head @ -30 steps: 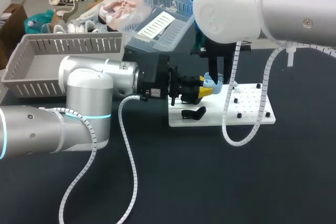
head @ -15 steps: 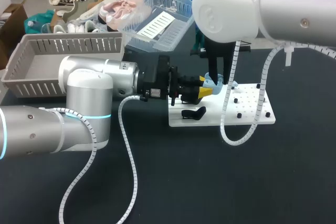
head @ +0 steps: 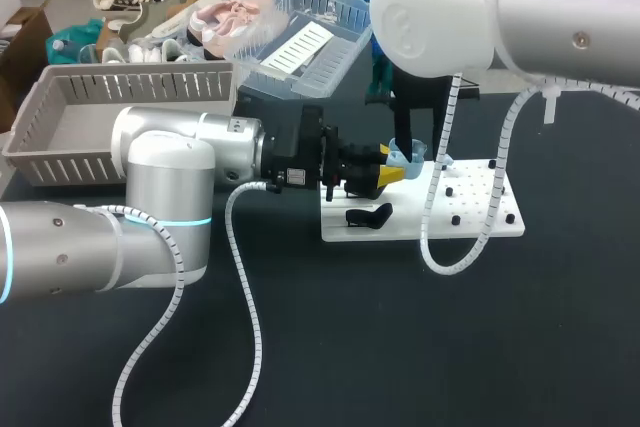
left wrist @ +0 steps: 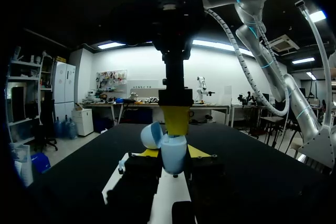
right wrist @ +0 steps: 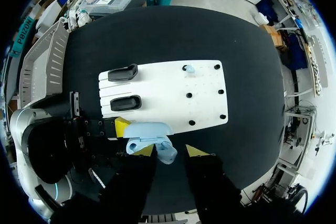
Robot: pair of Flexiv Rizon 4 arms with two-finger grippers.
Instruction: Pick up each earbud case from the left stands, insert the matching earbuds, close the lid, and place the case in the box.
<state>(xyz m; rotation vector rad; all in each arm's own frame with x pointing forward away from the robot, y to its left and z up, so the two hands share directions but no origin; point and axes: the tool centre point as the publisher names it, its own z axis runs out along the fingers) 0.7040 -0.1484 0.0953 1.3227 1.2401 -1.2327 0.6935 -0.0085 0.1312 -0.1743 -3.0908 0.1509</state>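
Observation:
A light blue earbud case (head: 403,158) with its lid hinged open is held over the white board (head: 470,215). My left gripper (head: 388,173) reaches in level from the left and is shut on the case body (left wrist: 173,156). The open lid (left wrist: 151,135) leans to one side. My right gripper (head: 405,147) points straight down over the case, and its yellow tips (right wrist: 197,151) stand a little apart on either side of the case's edge (right wrist: 167,153), so it is open. Two black stands (right wrist: 122,73) (right wrist: 126,102) lie on the board, and a small pale blue earbud (right wrist: 190,68) sits among its pegs.
A grey slatted basket (head: 60,117) stands at the back left of the black table. Behind it is a clear plastic crate (head: 300,37). Black pegs (head: 455,219) dot the right half of the board. A cable loop (head: 450,262) hangs from my right arm over the board's front edge.
My right gripper has opened a little wider above the case. The left arm and the case have stayed in place.

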